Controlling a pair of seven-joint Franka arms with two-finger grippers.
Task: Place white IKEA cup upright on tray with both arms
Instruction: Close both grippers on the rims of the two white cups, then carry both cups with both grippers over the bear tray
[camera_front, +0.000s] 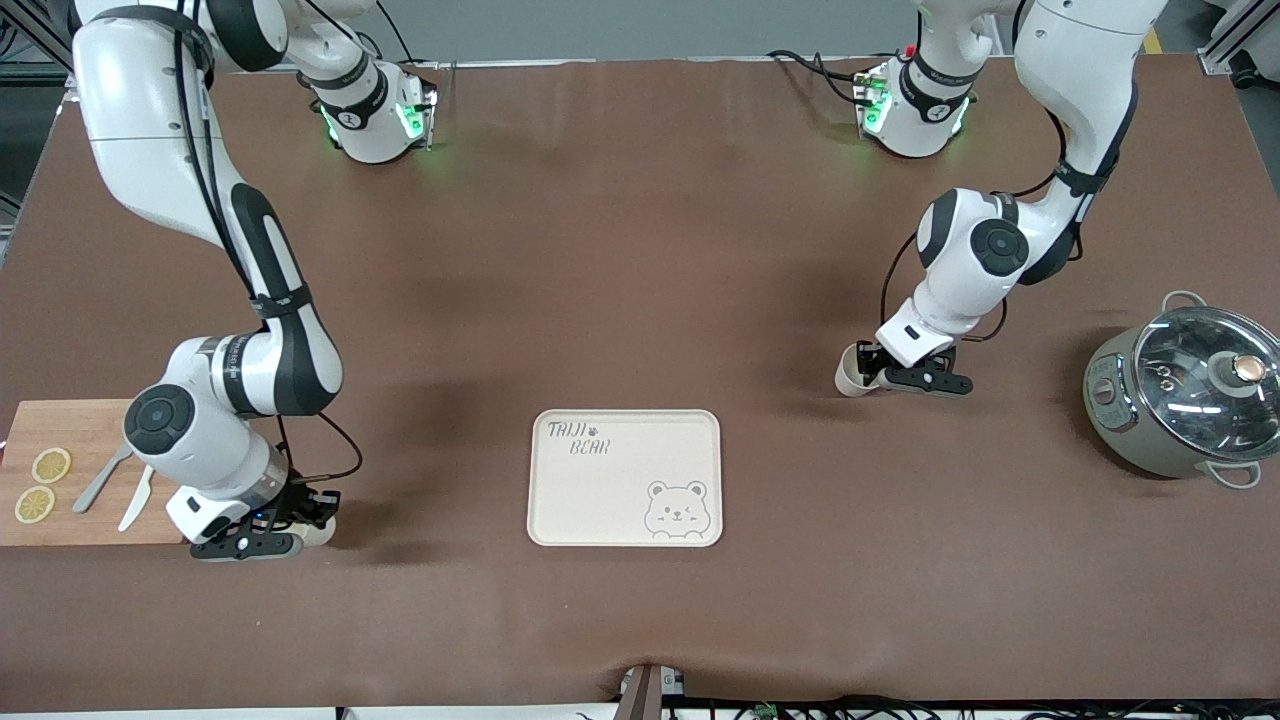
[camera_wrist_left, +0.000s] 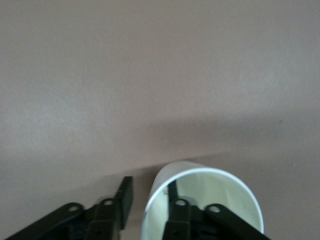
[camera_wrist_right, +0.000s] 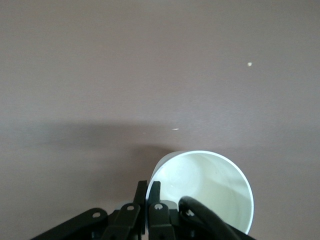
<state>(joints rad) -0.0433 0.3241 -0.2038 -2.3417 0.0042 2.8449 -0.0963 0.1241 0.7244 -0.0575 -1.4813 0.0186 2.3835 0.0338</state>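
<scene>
**One cup gripped, tray bare**

The cream tray lies flat in the middle of the brown table, near the front camera. Grey lettering in one corner reads "TAIJI BEAR" and a winking bear face is drawn in the corner diagonally across from it. Nothing rests on it.

The left gripper is low at the table, toward the left arm's end and farther from the camera than the tray. One finger sits inside a white cup and the other outside with a gap, so the wall is straddled but not pinched.

The right gripper is low beside a wooden board at the right arm's end. Its fingers are clamped on the rim of a second white cup, which seems to stand mouth up.

The board carries two lemon slices and some cutlery. A lidded pot stands at the left arm's end. No writing is legible on either cup.
</scene>
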